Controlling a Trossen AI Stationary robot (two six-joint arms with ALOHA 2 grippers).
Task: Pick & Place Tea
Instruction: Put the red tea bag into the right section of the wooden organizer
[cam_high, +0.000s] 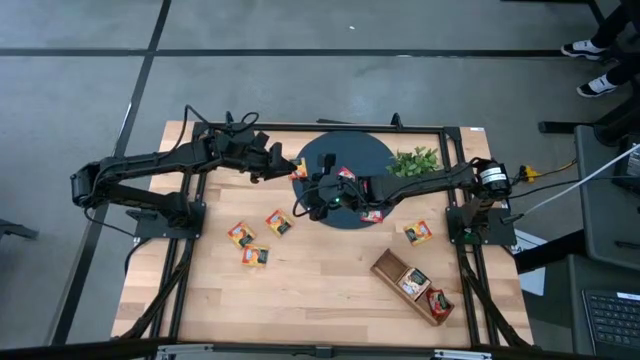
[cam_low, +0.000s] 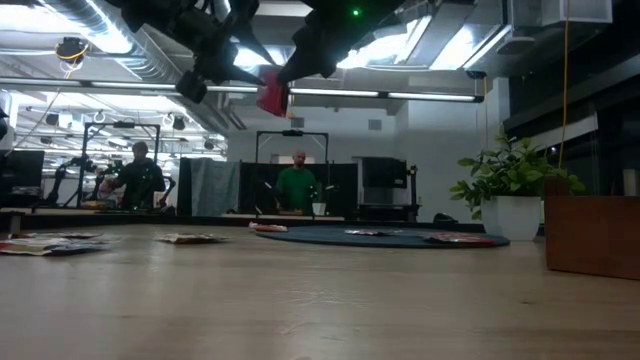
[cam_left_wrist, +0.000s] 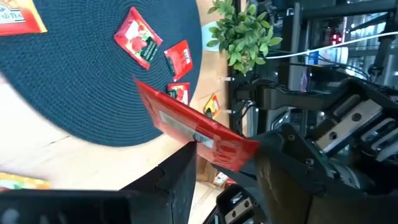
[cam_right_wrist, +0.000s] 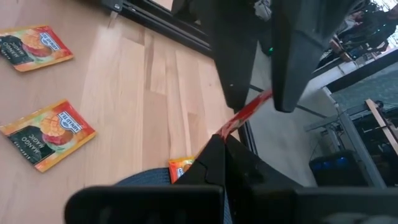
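A red tea packet (cam_low: 272, 92) hangs in the air above the left edge of the dark round mat (cam_high: 350, 218). My right gripper (cam_right_wrist: 217, 140) is shut on it. My left gripper (cam_right_wrist: 261, 102) is open, with one finger on either side of the packet's far end (cam_right_wrist: 264, 98); I cannot tell whether they touch it. More red packets (cam_left_wrist: 138, 38) lie flat on the mat. Orange-yellow packets (cam_right_wrist: 48, 134) lie flat on the wood to the mat's left. My right gripper pinches one end of the red packet (cam_right_wrist: 229, 127) between its two shut fingers, slanting down from the table's right side. The packet is lifted clear of the mat and sticks out beyond the fingertips (cam_left_wrist: 283, 155) toward my left gripper.
A long wooden tray (cam_high: 385, 265) with packets in it lies near the front right. A small green plant (cam_high: 415, 160) stands at the mat's far right. One more packet (cam_high: 417, 232) lies right of the mat. People stand in the room beyond the table.
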